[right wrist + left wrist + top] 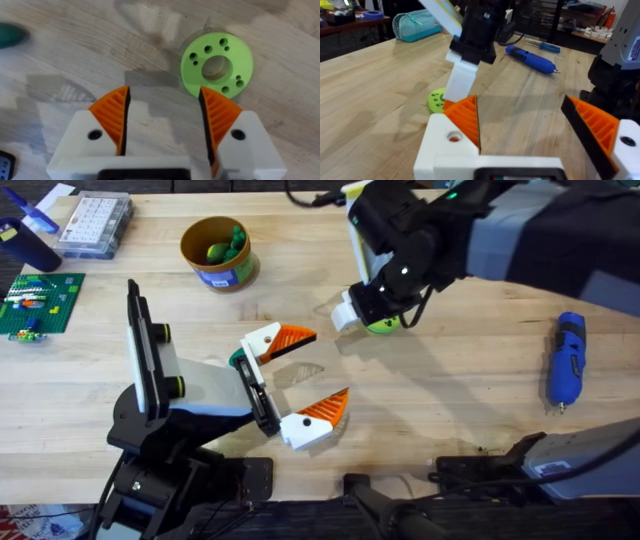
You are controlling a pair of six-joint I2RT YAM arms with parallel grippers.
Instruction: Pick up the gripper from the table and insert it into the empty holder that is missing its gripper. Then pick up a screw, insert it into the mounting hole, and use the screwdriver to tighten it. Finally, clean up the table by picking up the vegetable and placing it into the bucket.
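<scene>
Green disc: the flat round green plastic disc with holes (217, 62) is judged light, stiff, thin; best taken across its rim
Right gripper (165, 122): is being held wide open, empty, just beside the disc
Left gripper (296, 378): is being held wide open, empty, nearer
Blue pen-shaped screwdriver (565, 358): is lying far right, untouched

The pen-shaped plastic screwdriver (565, 360) is solid blue. The round tan-yellow bucket (216, 270) wears a blue label band. The flat perforated disc (217, 63) is lime green on the pale wood-grain counter (450, 400).
</scene>
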